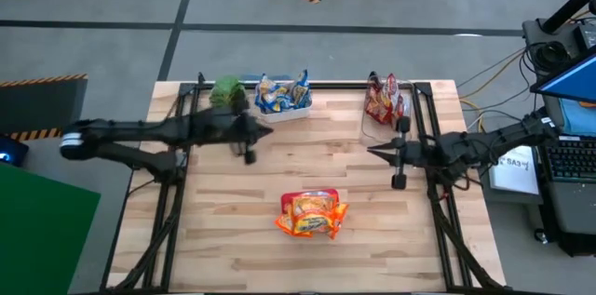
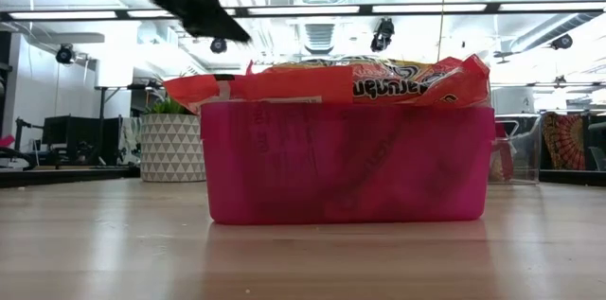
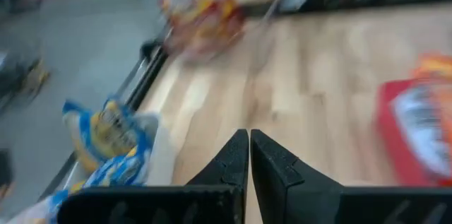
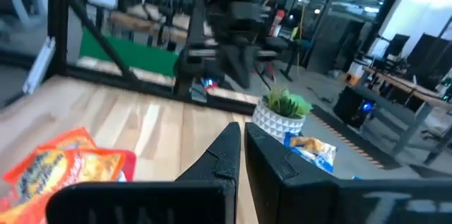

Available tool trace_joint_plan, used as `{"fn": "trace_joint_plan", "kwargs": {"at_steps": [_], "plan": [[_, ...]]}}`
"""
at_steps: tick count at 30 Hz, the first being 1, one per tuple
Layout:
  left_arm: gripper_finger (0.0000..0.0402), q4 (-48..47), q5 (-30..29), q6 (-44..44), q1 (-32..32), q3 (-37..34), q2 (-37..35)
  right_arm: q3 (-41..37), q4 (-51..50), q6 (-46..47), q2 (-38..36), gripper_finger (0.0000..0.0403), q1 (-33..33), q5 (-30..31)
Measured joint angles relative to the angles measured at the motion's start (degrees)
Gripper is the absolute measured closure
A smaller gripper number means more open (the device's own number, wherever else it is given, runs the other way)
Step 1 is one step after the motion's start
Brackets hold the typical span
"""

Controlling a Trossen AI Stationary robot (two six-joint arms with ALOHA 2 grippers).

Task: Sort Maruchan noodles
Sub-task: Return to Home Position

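High: L gripper (image 1: 267,132) over far-left part of table (image 1: 233,239), just beside white bin (image 1: 284,115); fingers shut, holding nothing. R gripper (image 1: 372,152) right of centre, tips pressed together, empty. Blue packs (image 1: 282,95) in white bin at far edge; red packs (image 1: 383,98) far right; orange packs (image 1: 312,215) bunched near front-centre
Low: pink bin (image 2: 346,163) close up, orange packs heaped above its rim; potted plant (image 2: 172,144) behind on left, clear bin (image 2: 519,153) behind on right
L wrist: fingers meet, nothing btwn; blue packs to one side, red packs ahead
R wrist: tips closed, empty; plant and a blue pack ahead
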Motion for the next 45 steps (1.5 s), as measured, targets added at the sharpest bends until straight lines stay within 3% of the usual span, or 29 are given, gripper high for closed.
{"fn": "trace_joint_plan", "kwargs": {"at_steps": [9,20,26,40,45], "plan": [[0.0402,11.9,2.8,3.2,-1.1,-18.7,-24.8,-14.5,10.4,4.8,-10.3,0.0390,0.0,0.2],[0.0402,12.9,2.5,1.1,-1.1,-30.5,-45.8,-24.5,17.7,1.5,-23.6,0.0390,-1.2,1.2],[0.0402,12.8,-0.3,0.6,-1.1,-35.4,-52.2,-27.0,16.2,-0.3,-31.3,0.0390,-2.3,1.3],[0.0401,10.5,2.2,-2.1,-1.0,-43.3,-58.4,-27.9,9.8,2.4,-30.8,0.0390,-5.0,2.4],[0.0402,8.9,3.2,-6.1,-1.0,-43.2,-58.5,-27.9,8.8,1.9,-30.8,0.0390,-5.0,5.0]]}}
